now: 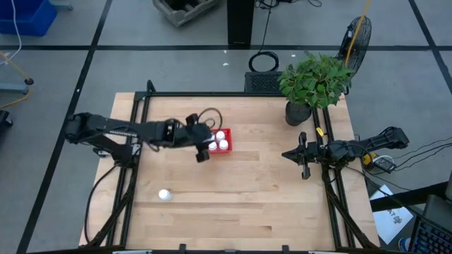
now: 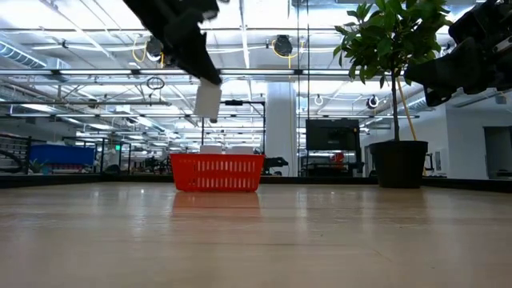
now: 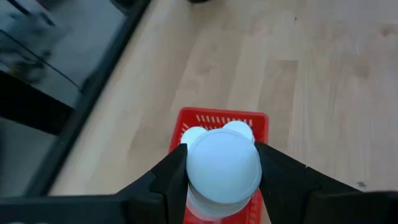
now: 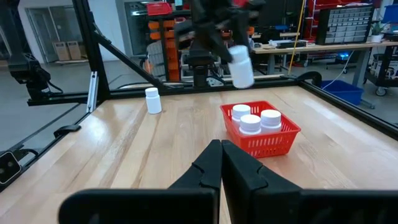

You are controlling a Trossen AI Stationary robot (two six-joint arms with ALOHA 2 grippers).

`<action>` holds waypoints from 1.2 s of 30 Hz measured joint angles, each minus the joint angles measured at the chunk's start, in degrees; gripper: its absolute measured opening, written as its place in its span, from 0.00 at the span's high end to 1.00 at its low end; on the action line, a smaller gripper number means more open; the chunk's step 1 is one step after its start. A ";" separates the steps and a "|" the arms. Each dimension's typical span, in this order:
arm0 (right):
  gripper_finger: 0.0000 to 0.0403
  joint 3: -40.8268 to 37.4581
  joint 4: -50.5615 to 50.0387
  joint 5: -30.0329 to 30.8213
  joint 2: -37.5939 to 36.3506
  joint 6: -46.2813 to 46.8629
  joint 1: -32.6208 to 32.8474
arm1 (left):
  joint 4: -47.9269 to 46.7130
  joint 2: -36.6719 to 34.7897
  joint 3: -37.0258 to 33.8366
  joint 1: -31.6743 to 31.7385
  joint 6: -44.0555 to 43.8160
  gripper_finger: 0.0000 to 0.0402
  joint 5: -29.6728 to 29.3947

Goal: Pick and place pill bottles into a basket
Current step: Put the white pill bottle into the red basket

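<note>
My left gripper [image 1: 205, 148] is shut on a white pill bottle [image 2: 208, 101], held in the air over the left part of the red mesh basket [image 2: 218, 172]. The wrist view looks down on the bottle's cap [image 3: 224, 163], with the basket [image 3: 217, 118] below it. Three bottles [image 4: 250, 122] stand upright in the basket [image 4: 273, 140]. One more bottle [image 1: 164, 194] stands alone on the table toward the near left; it also shows in the right wrist view [image 4: 152, 99]. My right gripper [image 4: 221, 152] is shut and empty, waiting at the table's right side [image 1: 288, 153]. My left gripper pinches the bottle between its two fingers [image 3: 168, 177], one on each side of its upper part at the cap [image 3: 193, 174]. The fingers come from above, slanting down. The bottle hangs below them, slightly tilted, lifted clear above the basket [image 2: 208, 112].
A potted plant in a dark pot [image 1: 300, 111] stands at the table's far right corner. A dark metal frame [image 1: 141, 113] runs along the table's edges. Bare wood [image 1: 247, 197] lies between the basket and the near edge.
</note>
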 joint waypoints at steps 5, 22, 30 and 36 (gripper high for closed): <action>1.00 0.00 0.00 0.00 0.00 0.00 -0.02 | 3.33 0.00 -3.82 8.14 1.21 0.59 7.50; 1.00 0.00 0.00 0.00 0.00 0.00 0.00 | 29.78 0.00 -19.72 20.12 0.86 0.59 25.90; 1.00 0.00 -0.01 0.00 -0.01 0.00 -0.01 | 32.69 0.00 -24.56 20.50 -0.65 0.57 28.23; 1.00 0.00 -0.02 0.00 -0.02 0.00 -0.02 | 34.23 0.22 -26.38 20.07 -1.48 0.58 28.71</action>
